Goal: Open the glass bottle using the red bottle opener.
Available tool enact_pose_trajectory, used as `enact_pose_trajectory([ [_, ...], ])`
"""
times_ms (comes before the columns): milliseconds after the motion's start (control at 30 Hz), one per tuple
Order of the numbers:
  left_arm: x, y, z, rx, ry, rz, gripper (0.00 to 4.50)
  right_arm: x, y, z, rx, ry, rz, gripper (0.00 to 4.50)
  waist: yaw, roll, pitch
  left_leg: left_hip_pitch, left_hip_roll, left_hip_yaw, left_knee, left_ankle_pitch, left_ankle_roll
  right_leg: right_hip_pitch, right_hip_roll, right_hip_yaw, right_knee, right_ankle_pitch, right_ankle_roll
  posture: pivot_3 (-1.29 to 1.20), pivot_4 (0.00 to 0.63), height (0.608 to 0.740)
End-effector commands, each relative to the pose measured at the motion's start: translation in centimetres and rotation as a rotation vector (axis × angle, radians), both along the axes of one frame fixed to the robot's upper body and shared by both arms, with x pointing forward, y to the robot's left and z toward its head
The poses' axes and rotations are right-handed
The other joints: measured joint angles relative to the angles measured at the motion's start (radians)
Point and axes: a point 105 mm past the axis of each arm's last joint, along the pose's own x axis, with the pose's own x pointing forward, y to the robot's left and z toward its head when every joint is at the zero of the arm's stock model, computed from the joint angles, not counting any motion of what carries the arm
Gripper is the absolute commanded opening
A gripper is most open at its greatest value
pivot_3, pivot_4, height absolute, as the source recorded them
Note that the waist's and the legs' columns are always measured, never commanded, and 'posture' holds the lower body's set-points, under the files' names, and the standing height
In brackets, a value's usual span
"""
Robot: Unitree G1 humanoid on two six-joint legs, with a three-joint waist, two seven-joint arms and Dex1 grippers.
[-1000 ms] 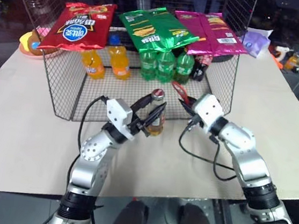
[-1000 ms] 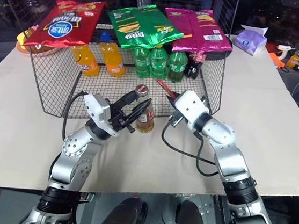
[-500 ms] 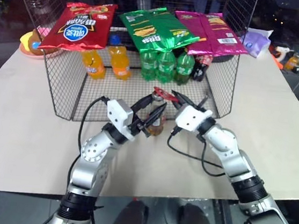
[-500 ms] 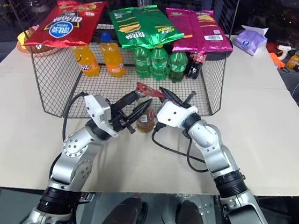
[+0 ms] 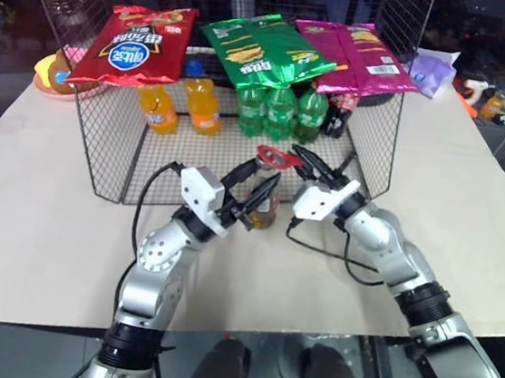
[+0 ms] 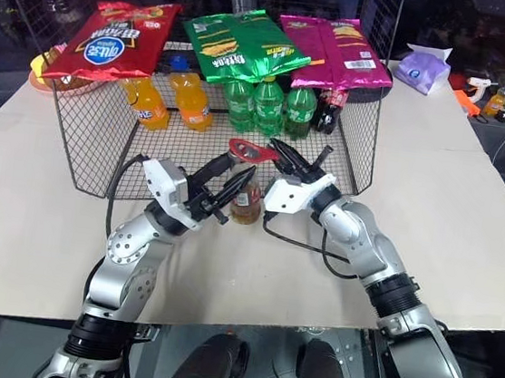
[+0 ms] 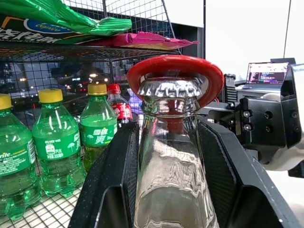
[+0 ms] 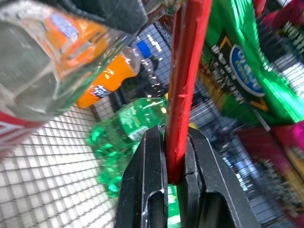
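- Pale table (image 5: 39, 219) with a wire basket (image 5: 101, 154) of drinks behind.
- Left gripper (image 5: 256, 196) clamps the glass bottle (image 5: 263, 204), upright before the basket.
- Left wrist view: opener ring encircles the cap (image 7: 169, 89).
- Right gripper (image 5: 314, 167), pinching the red bottle opener (image 5: 276, 157), has rolled since earlier, bringing it onto the cap.

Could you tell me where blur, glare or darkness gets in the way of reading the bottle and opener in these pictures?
Left wrist view: the bottle neck and cap are sharp, with bright glints on the glass; the opener ring behind the cap is clear. Right wrist view: the bottle is a close, soft blur, and the bags behind are smeared. Eye views: the room behind is dark, and the chip bags shine with glare.
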Motion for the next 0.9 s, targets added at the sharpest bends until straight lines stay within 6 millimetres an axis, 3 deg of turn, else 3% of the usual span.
enact_pose_trajectory([
  [33,0.3,-0.4,-1.7,0.037,0.068,0.003,1.72,-1.0,1.1,0.7,-0.1,-0.128,0.08,0.0,0.0,0.0,0.0,0.0,0.0,0.0,0.0,0.0,0.0,0.0,0.0,0.0,0.0,0.0,0.0,0.0,0.15,0.74],
  [233,0.3,-0.3,-1.9,0.037,0.073,0.01,1.72,-0.5,0.3,3.0,-0.167,-0.277,0.101,0.0,0.0,0.0,0.0,0.0,0.0,0.0,0.0,0.0,0.0,0.0,0.0,0.0,0.0,0.0,0.0,0.0,0.15,0.74],
  [567,0.3,-0.2,-1.9,0.035,0.075,0.018,1.72,-0.5,0.2,8.1,-0.136,-0.497,0.089,0.0,-0.001,0.0,0.0,-0.001,0.0,0.0,-0.001,0.0,0.0,0.0,0.0,0.001,-0.001,0.0,0.0,0.0,0.15,0.74],
  [900,0.5,0.2,-1.9,0.024,0.076,0.048,1.72,0.8,-2.1,9.0,0.089,-0.393,-0.033,0.0,-0.002,0.0,0.0,0.0,0.001,0.001,-0.002,0.0,0.0,0.0,0.0,0.001,-0.001,0.0,0.0,0.0,0.15,0.74],
])
